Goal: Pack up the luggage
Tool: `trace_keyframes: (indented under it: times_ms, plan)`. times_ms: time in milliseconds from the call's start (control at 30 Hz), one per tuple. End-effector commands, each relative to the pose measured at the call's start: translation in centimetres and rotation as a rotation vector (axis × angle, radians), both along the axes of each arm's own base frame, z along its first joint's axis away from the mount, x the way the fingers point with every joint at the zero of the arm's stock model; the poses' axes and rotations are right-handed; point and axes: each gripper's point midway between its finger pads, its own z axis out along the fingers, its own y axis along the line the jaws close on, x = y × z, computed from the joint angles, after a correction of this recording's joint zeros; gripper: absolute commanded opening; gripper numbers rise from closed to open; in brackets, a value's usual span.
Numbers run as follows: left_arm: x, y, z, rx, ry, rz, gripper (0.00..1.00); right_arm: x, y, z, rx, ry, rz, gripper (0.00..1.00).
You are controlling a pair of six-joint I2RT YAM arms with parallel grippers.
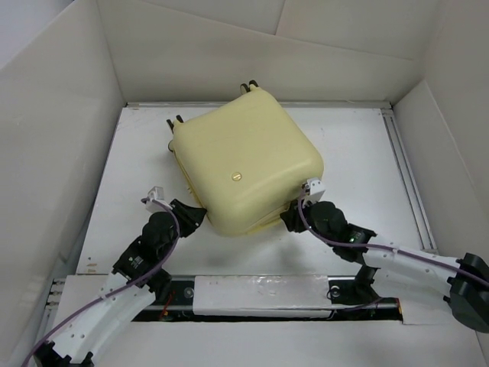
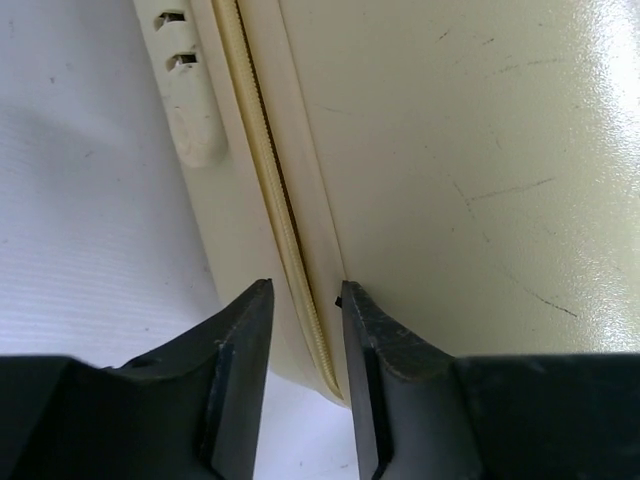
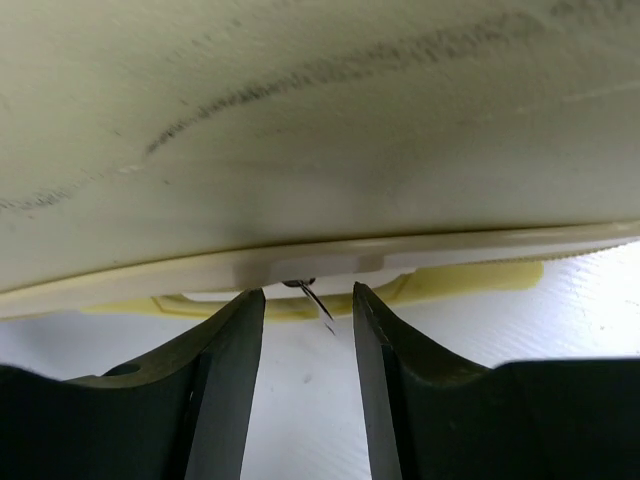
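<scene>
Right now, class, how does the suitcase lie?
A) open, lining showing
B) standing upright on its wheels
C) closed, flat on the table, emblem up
C: the luggage lies flat on the table, its zipper shut along the edge and its round emblem facing up.

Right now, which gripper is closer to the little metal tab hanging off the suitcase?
Right. The right gripper has the tab just between its jaws at the near-right corner of the luggage; the left gripper sits across at the near-left corner, by the zipper.
</scene>
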Motion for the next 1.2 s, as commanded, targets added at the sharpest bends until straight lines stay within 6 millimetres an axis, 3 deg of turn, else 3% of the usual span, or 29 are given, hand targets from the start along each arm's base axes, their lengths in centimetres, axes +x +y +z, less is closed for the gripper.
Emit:
trace_keyframes:
  times_ms: [0, 133, 200, 300, 433, 467, 533, 567, 667, 700, 733, 800, 833, 867, 1033, 1067, 1100, 1167]
  plan:
    - [0.1, -1.8, 0.4, -0.052, -0.028, -0.073, 0.29, 2.0, 0.9, 3.7, 0.088, -0.119, -0.037, 0.47]
    - [0.2, -2.7, -0.5, -0.052, -0.015, -0.113, 0.21, 2.0, 0.7, 2.8, 0.110, -0.128, -0.050, 0.37]
    - [0.1, -3.4, -1.1, -0.050, -0.003, -0.153, 0.15, 2.1, 1.0, 4.2, 0.172, -0.160, -0.055, 0.19]
    - [0.4, -4.4, -1.1, -0.070, -0.008, -0.186, 0.08, 1.8, 1.0, 3.8, 0.190, -0.154, -0.046, 0.00]
    - [0.6, -5.2, -1.5, -0.085, -0.011, -0.214, 0.05, -0.4, 3.0, 4.3, 0.257, -0.066, 0.028, 0.00]
    - [0.7, -5.6, -0.8, -0.103, -0.036, -0.227, 0.05, -1.8, 4.0, 4.3, 0.262, -0.036, 0.068, 0.00]
    - [0.9, -5.7, -1.4, -0.105, -0.020, -0.223, 0.05, -4.1, 5.6, 4.3, 0.286, 0.031, 0.127, 0.00]
    - [1.0, -6.0, -1.0, -0.120, -0.042, -0.232, 0.05, -6.5, 6.8, 4.0, 0.285, 0.062, 0.192, 0.00]
    - [0.9, -6.4, -1.9, -0.139, -0.020, -0.244, 0.04, -9.3, 8.9, 3.7, 0.276, 0.131, 0.224, 0.00]
    - [1.0, -6.8, -1.3, -0.161, -0.035, -0.253, 0.04, -11.4, 9.9, 3.5, 0.261, 0.147, 0.272, 0.00]
    - [1.2, -6.9, -1.7, -0.156, -0.025, -0.253, 0.03, -12.3, 11.0, 4.5, 0.279, 0.152, 0.292, 0.00]
    - [1.2, -7.4, -1.7, -0.183, -0.022, -0.268, 0.03, -15.1, 13.1, 3.4, 0.241, 0.193, 0.339, 0.00]
    - [1.3, -7.5, -1.6, -0.186, -0.026, -0.268, 0.02, -15.2, 14.5, 4.8, 0.264, 0.174, 0.319, 0.00]
    - [1.0, -8.0, -1.8, -0.194, -0.011, -0.288, 0.02, -15.7, 15.6, 3.0, 0.209, 0.182, 0.311, 0.00]
    - [0.7, -8.4, -1.2, -0.217, -0.021, -0.306, 0.00, -16.2, 21.0, 1.5, 0.177, 0.151, 0.194, 0.00]
    - [0.3, -8.6, -1.2, -0.219, -0.017, -0.323, 0.00, -14.8, 22.0, 2.7, 0.209, 0.107, 0.116, 0.00]
    - [0.2, -8.6, -0.7, -0.227, -0.033, -0.325, 0.00, -14.4, 22.6, 0.9, 0.165, 0.087, 0.086, 0.00]
    - [-0.2, -8.9, -0.5, -0.235, -0.025, -0.354, 0.00, -13.1, 23.0, 1.1, 0.191, 0.052, -0.003, 0.00]
